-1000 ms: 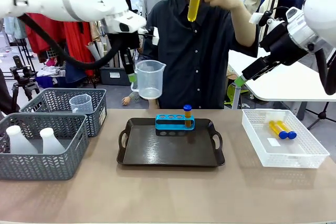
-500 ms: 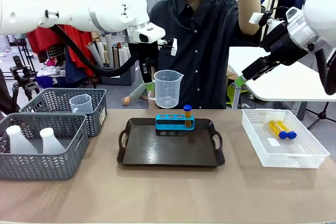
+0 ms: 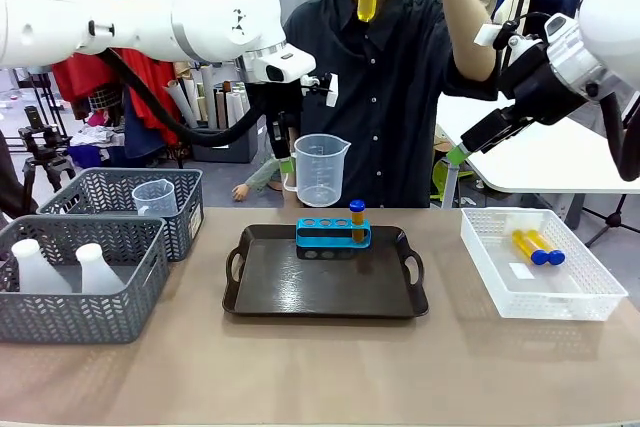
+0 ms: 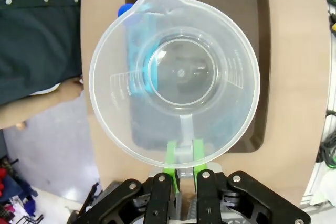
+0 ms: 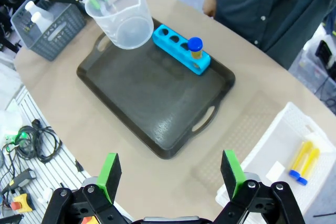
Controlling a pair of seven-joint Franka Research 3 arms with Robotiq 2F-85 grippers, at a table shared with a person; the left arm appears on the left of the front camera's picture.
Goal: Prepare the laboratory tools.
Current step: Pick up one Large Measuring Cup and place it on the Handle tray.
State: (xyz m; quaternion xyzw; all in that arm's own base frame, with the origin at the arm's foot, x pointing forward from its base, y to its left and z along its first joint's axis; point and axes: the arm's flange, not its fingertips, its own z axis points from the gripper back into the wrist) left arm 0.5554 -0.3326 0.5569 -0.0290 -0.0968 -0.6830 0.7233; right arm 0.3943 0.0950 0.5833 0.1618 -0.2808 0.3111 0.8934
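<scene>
My left gripper [image 3: 286,161] is shut on the handle of the clear measuring beaker [image 3: 320,169], which hangs upright above the far edge of the dark tray [image 3: 325,292]. From the left wrist, the green pads [image 4: 171,154] clamp the handle of the beaker [image 4: 176,72] over the tray. The blue tube rack [image 3: 333,235] stands on the tray with one amber blue-capped tube [image 3: 357,217] in its right hole. The person holds another amber tube [image 3: 367,7] high. My right gripper [image 3: 455,157] hangs open, empty, above the table's right; its wrist view shows the gripper [image 5: 170,170] near the white basket.
A white basket [image 3: 590,292] at the right holds two amber tubes [image 3: 538,247]. Grey mesh baskets at the left hold a second beaker [image 3: 152,197] and two white flasks [image 3: 35,267]. The person stands close behind the tray. Bare table lies in front of the tray.
My left arm carried the beaker rightward and slightly down, over the tray's far edge, then held still. The person's hand with the tube went up and came back. The right arm stayed put.
</scene>
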